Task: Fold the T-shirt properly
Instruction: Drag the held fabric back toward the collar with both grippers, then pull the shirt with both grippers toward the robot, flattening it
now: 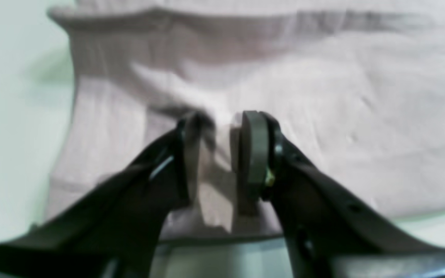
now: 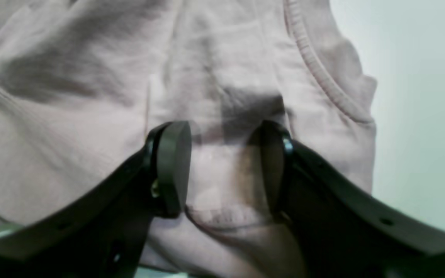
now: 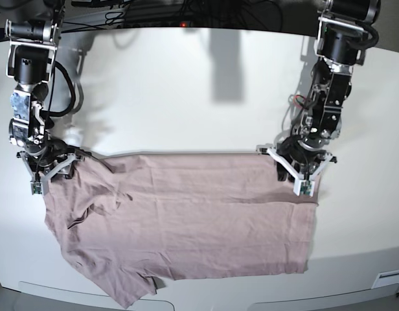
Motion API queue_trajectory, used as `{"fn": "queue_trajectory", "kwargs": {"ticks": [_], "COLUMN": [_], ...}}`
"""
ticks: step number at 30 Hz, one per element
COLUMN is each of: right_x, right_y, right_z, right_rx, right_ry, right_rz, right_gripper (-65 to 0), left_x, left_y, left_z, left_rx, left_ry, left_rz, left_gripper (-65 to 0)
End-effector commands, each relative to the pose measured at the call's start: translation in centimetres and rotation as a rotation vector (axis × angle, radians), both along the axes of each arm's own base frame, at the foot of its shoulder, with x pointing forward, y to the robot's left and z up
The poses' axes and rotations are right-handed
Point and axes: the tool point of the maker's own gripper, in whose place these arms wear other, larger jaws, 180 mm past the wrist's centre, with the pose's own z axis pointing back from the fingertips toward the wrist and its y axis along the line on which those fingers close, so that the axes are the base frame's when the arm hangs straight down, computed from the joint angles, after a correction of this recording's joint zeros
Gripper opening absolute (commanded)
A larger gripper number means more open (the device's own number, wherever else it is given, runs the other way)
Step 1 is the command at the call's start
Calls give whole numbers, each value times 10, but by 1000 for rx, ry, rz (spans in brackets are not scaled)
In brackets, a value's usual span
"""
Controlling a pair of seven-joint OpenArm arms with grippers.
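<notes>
The dusty pink T-shirt [image 3: 186,220] lies spread across the white table, its far edge drawn in a straight line between the two grippers. On the right of the base view, my left gripper [image 3: 302,170] is shut on a corner of that edge. Its wrist view shows a pinch of T-shirt [image 1: 323,96] fabric between the left gripper [image 1: 222,119] pads. My right gripper [image 3: 47,167], on the left of the base view, holds the other corner. There a stitched hem of the T-shirt [image 2: 72,116] sits bunched between the right gripper [image 2: 222,131] pads, beside the ribbed collar [image 2: 315,65].
The white table [image 3: 186,84] runs behind the shirt toward dark cables [image 3: 154,13] at the back edge. A sleeve [image 3: 125,285] reaches close to the table's front edge. Both arm columns stand at the far corners.
</notes>
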Motion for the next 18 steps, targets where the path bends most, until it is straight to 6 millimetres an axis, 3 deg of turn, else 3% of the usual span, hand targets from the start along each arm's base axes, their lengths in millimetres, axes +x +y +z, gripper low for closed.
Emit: {"fn": "queue_trajectory", "kwargs": {"ticks": [1, 9, 18], "right_x": [7, -15, -45], "right_y": [-6, 0, 17], "right_z": [12, -6, 1], "right_rx": [-19, -8, -64], "right_ry": [-21, 13, -4], "right_rz": [8, 43, 129], "right_gripper": [-353, -353, -353], "left_x": [4, -19, -70], "left_y": [3, 6, 47], "left_z": [0, -30, -56], "left_rx": [6, 20, 97], "left_ry": [14, 153, 228], "left_rz": [-1, -14, -22], "left_gripper": [-463, -476, -476]}}
